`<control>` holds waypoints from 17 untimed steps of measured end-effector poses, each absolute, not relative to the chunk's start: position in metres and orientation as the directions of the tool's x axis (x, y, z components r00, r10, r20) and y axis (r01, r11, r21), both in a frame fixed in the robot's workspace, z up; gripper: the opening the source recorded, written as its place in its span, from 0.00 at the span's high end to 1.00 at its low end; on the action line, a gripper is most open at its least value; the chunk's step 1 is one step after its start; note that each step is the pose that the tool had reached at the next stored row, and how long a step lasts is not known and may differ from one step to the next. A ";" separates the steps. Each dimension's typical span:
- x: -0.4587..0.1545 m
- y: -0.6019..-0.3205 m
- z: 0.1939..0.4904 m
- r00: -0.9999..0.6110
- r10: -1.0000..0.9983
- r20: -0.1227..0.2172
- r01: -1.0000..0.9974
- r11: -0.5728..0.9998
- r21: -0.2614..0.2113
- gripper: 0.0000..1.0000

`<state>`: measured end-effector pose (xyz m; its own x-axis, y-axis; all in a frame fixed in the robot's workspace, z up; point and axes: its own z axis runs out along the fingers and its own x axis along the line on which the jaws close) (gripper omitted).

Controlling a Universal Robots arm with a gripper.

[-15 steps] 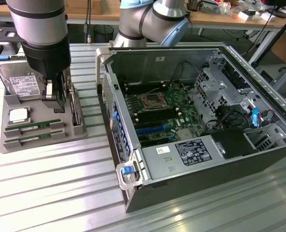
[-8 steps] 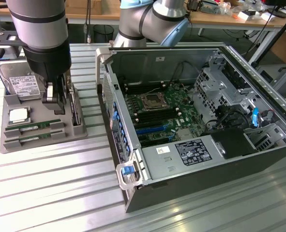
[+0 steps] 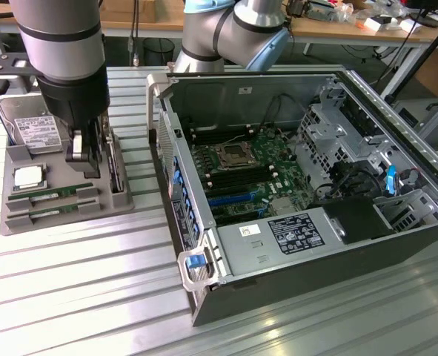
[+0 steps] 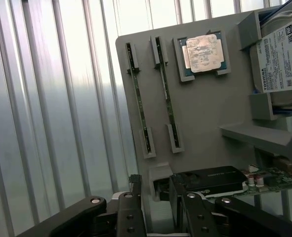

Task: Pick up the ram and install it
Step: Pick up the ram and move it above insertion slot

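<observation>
The arm's black gripper (image 3: 93, 157) hovers over the grey moulded tray (image 4: 200, 113), fingers (image 4: 135, 210) apart, nothing held. Two thin green ram sticks (image 4: 140, 106) stand on edge in the tray's slots. They're likely light, stiff and fragile, so best pinched across the flat faces, mid-length.

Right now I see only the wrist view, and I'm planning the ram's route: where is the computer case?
Observer: The case lies beside the tray, on the exterior view's right.
Operator: Is it open?
Observer: Yes, open on top; the motherboard faces up.
Operator: And the claw?
Observer: The claw hangs over the tray's side nearest the case, clear of the ram sticks.
</observation>
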<state>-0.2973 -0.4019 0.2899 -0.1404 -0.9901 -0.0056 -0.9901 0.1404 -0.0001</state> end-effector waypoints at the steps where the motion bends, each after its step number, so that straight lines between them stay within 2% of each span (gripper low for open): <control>1: -0.297 -0.402 0.290 -0.140 -0.990 -0.006 -0.990 0.140 0.000 0.64; 17: -0.297 -0.402 0.279 -0.139 -0.990 -0.006 -0.990 0.139 0.000 0.64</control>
<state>-0.2972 -0.4023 0.2786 -0.1393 -0.9902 -0.0055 -0.9902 0.1393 0.0000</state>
